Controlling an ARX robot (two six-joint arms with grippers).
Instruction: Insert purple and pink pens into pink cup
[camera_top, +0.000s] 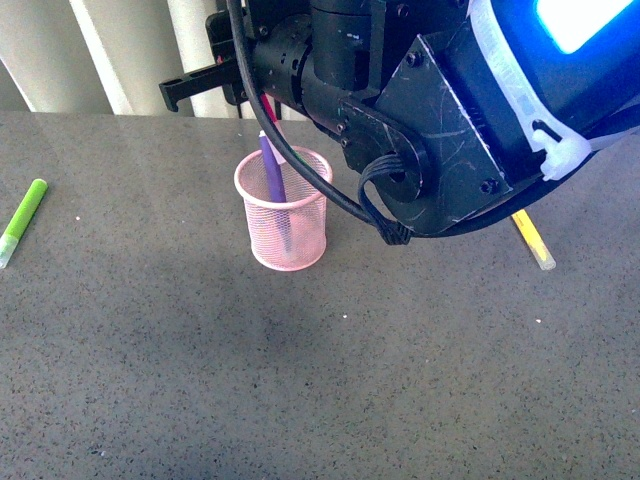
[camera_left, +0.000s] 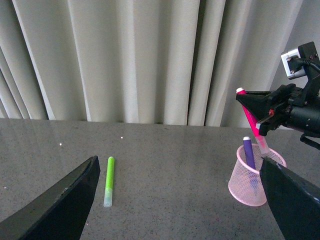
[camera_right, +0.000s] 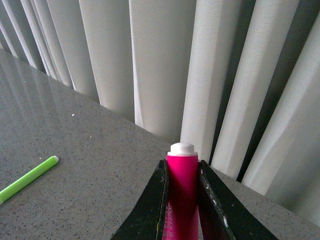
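Pleated curtain (camera_left: 150, 60) behind, grey table (camera_top: 300, 390) below. Left gripper (camera_left: 177, 165) is seen w/ jaws wide apart, empty, well away from pink cup (camera_top: 300, 238). Right gripper (camera_right: 183, 172) is clamped on pink pen (camera_left: 256, 129), held over cup. Purple pen (camera_top: 272, 170) is already in, leaning on rim. Step in hand: 2nd insertion. Pink pen's long axis is tilted off vertical, white end up, lower end at cup mouth. Next, prob. lowering is needed, then release.
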